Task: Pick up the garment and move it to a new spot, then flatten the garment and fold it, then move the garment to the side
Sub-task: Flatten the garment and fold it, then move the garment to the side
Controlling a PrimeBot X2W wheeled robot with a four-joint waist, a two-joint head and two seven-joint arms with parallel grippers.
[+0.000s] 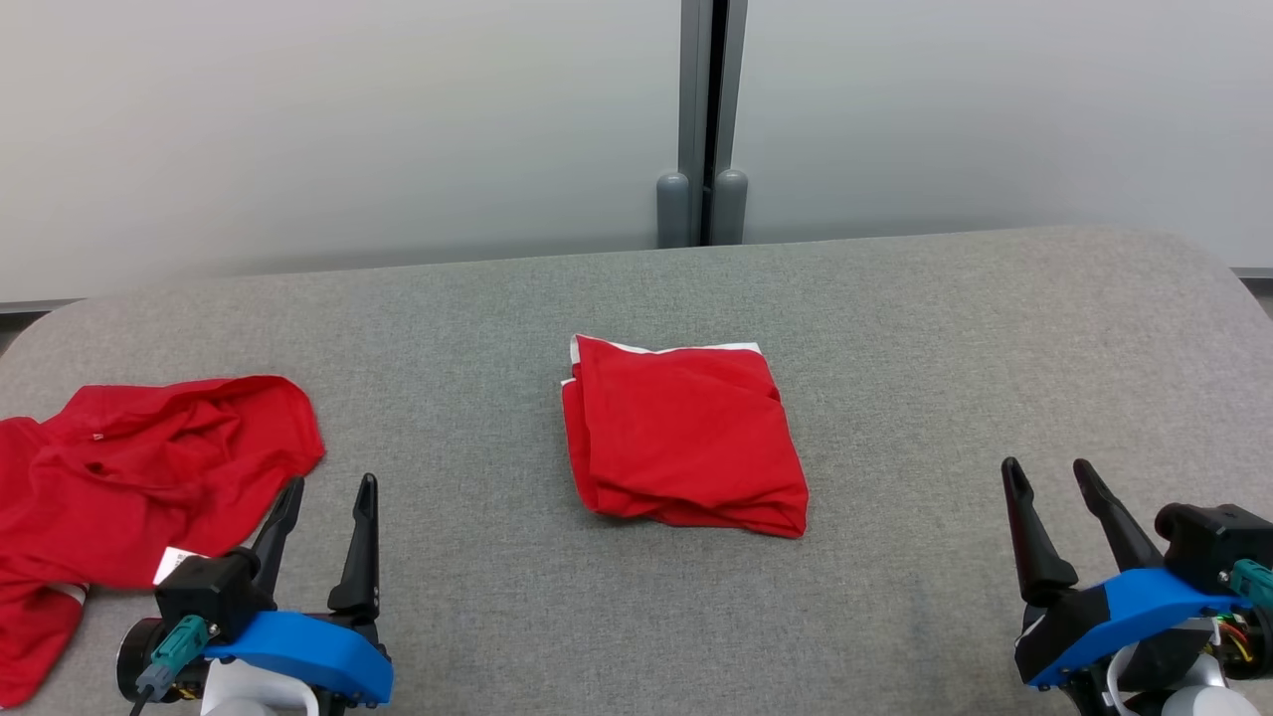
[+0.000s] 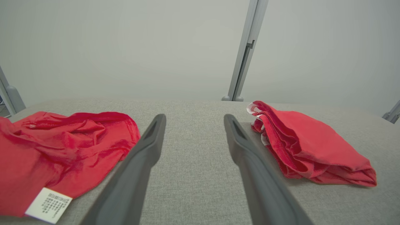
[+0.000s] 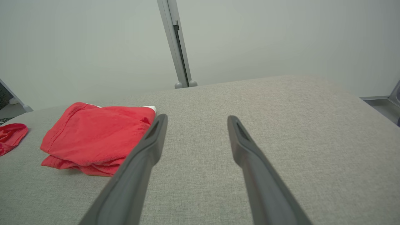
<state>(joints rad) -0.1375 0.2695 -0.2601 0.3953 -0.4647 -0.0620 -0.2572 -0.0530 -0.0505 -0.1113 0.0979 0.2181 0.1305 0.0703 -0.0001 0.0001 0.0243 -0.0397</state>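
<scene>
A crumpled garment (image 1: 139, 467) lies at the left edge of the table (image 1: 945, 338), its white label (image 1: 174, 562) turned up towards the front. The left tool (image 1: 332, 481) hangs just beside it, over the front left corner, fingers spread wide and holding nothing. A folded garment (image 1: 686, 438) rests at the table's middle, a white hem (image 1: 686, 348) showing along its far side. The right tool (image 1: 1046, 463) hangs over the front right corner, equally wide open and empty.

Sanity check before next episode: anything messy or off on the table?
The folded red cloth garment sits slightly askew on the grey fabric table, white trim peeking out. A second red garment lies crumpled at the left side, white care label exposed.
</scene>
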